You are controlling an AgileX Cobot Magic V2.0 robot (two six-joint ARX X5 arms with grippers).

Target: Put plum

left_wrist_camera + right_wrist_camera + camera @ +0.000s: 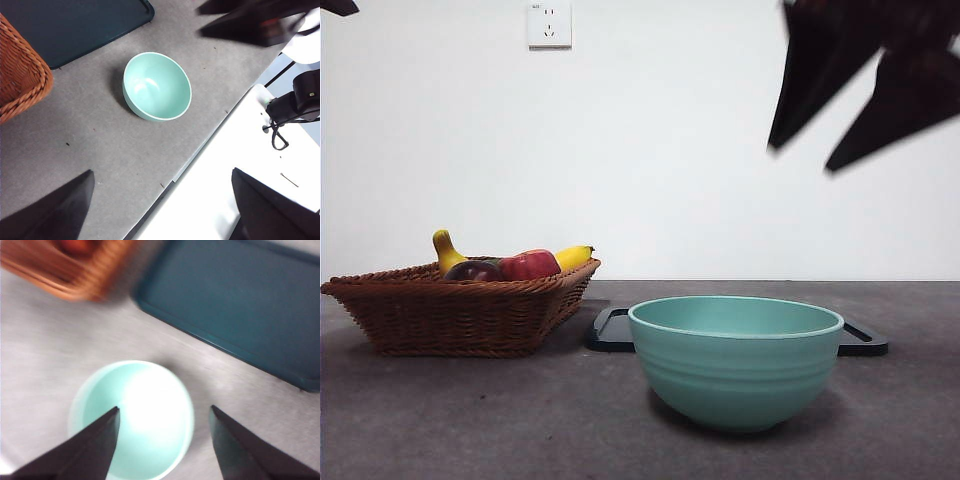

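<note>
Right now the right gripper (840, 150) hangs high at the upper right of the front view, blurred, its two black jaws partly open and holding nothing. From its own wrist camera it (165, 412) looks straight down on the mint-green bowl (132, 417), with the empty bowl framed between the jaw tips, so my read is it is travelling over the table rather than reaching for anything just yet. The plum (472, 270) sits over at the left of the front view, a dark maroon round tucked low in the wicker basket (460, 315), touching the red apple (530, 264) beside it, with a yellow gourd-shaped fruit (445, 250) behind and a banana (574, 257) at the far rim. That puts the plum well apart from the right gripper, low and left while the claw is high and right, with the bowl between them. The fruit is crowded in the basket, which likely means a careful descent to pick the dark one and not the apple. A dark tray (610, 332) lies flat behind the bowl. The left gripper (162, 200) waits, jaws wide and also empty, viewing the bowl (157, 86) and a corner of the basket (22, 75) from its side of the table (100, 145).
</note>
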